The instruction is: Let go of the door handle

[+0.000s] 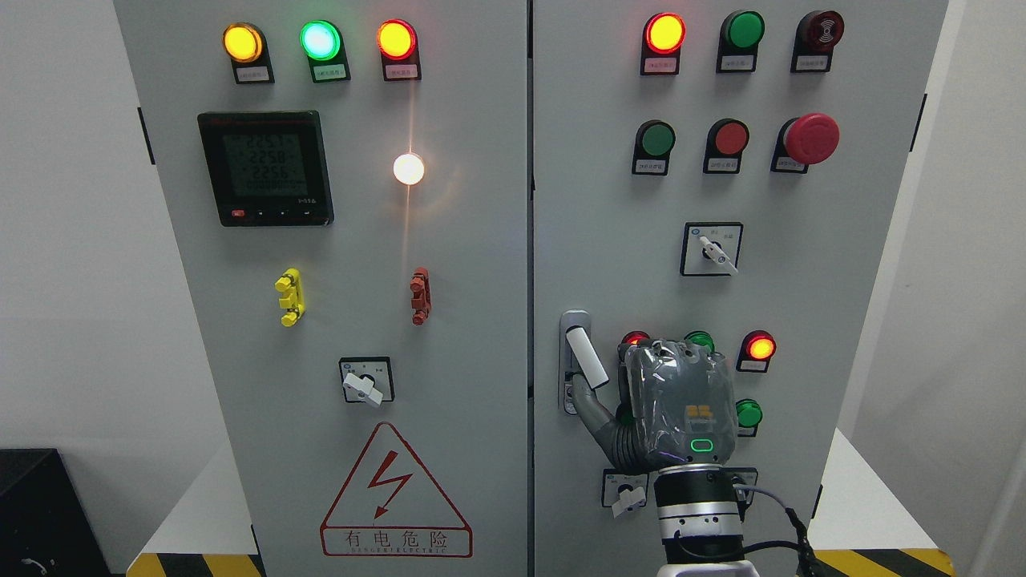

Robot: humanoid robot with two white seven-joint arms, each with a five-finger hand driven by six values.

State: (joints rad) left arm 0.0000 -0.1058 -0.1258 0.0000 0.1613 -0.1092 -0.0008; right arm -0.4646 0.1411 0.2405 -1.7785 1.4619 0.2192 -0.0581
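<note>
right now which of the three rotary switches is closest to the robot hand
The rotary switch at the right door's bottom, just left of the right hand's wrist; the other two sit higher up or on the left door.

Digital meter [265,167] display: rows reading about 2253, 2258, 2256. Below it, red-bordered warning triangle [395,490] with lightning bolt, captioned "有电危险". Button labels illegible.

Grey right hand [680,409], silver wrist
</note>
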